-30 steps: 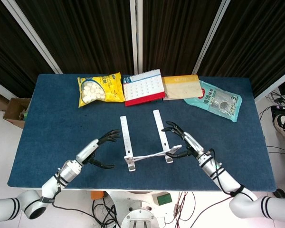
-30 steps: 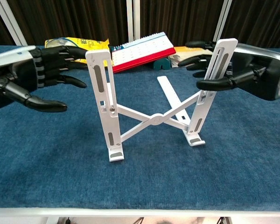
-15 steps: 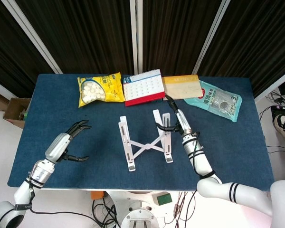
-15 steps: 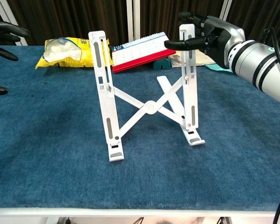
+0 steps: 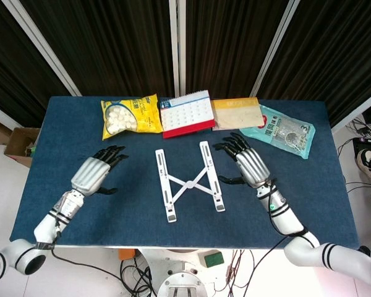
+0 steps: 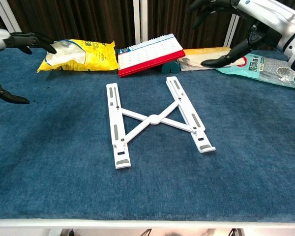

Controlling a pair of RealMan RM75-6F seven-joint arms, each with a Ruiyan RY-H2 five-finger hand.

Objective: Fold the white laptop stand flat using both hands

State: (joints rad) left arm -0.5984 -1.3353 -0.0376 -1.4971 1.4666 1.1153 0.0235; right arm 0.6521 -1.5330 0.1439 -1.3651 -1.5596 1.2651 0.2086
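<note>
The white laptop stand (image 5: 189,182) (image 6: 153,118) lies flat on the blue table, its two long bars side by side with crossed struts between them. My left hand (image 5: 97,172) (image 6: 10,54) hovers to the left of the stand, fingers spread, holding nothing. My right hand (image 5: 247,163) (image 6: 238,29) hangs to the right of the stand, fingers apart and empty. Neither hand touches the stand.
Along the back of the table (image 5: 297,204) lie a yellow snack bag (image 5: 130,116), a red-and-white desk calendar (image 5: 186,112), a tan packet (image 5: 236,112) and a teal pouch (image 5: 283,130). Black curtains hang behind.
The stand has gone from propped up to lying flat. My right hand let go of the right bar and moved right; my left hand moved back in toward the stand.
</note>
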